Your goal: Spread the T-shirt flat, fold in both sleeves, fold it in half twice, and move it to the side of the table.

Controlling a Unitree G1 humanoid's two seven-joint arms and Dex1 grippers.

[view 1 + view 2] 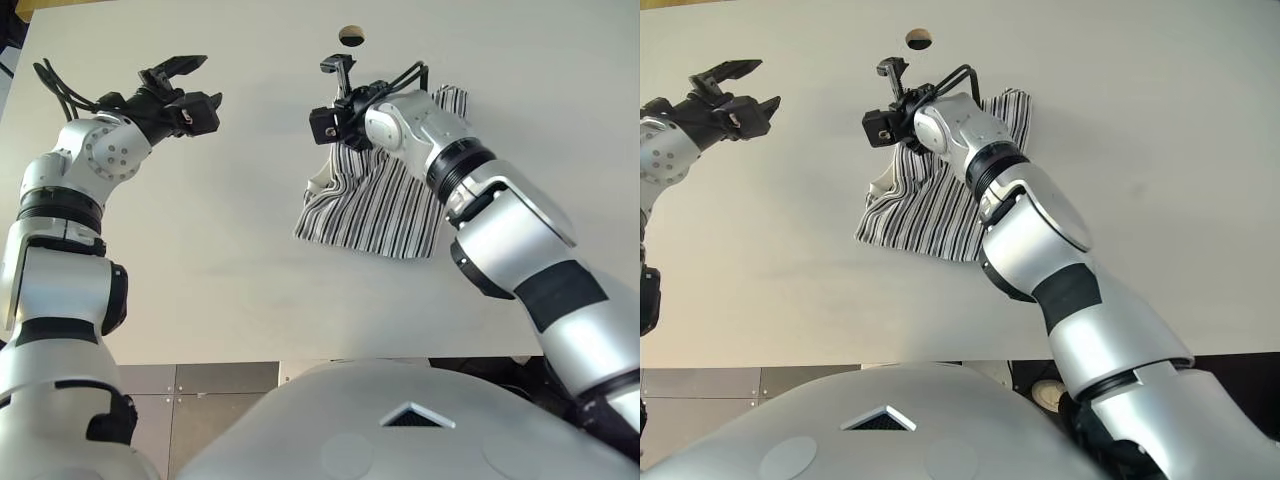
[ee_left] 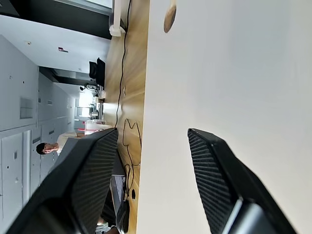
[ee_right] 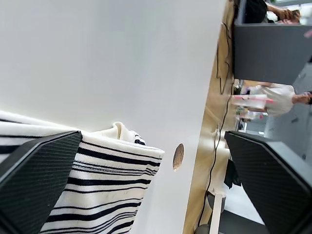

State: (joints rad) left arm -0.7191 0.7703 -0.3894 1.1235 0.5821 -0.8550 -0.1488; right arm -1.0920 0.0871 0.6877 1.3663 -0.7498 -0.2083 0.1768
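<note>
**Q:** What is the condition and location of the T-shirt (image 1: 370,215)?

**A:** The striped T-shirt lies on the worktop (image 1: 200,250) as a compact, roughly rectangular bundle. No sleeve sticks out, and the collar shows at the bundle's left edge. It sits near the middle of the worktop's width, on the near side of a round hole (image 1: 351,36) in the surface.

**Q:** Where are the grippers, and how do the fingers stand?

**A:** The right gripper (image 1: 342,70) hovers over the far left corner of the bundle, with its forearm crossing above the cloth. Its fingers are spread wide and hold nothing. The left gripper (image 1: 192,80) is raised over bare worktop, well apart from the T-shirt. Its fingers are also spread wide and hold nothing.

**Q:** What is the progress status?

**A:** Judged from the bundle's shape, spreading and sleeve folding are complete, and the halving folds are complete or nearly so. The number of layers cannot be confirmed. The transfer to the side of the worktop appears not yet done, because the bundle lies centrally and neither gripper holds it.
</note>
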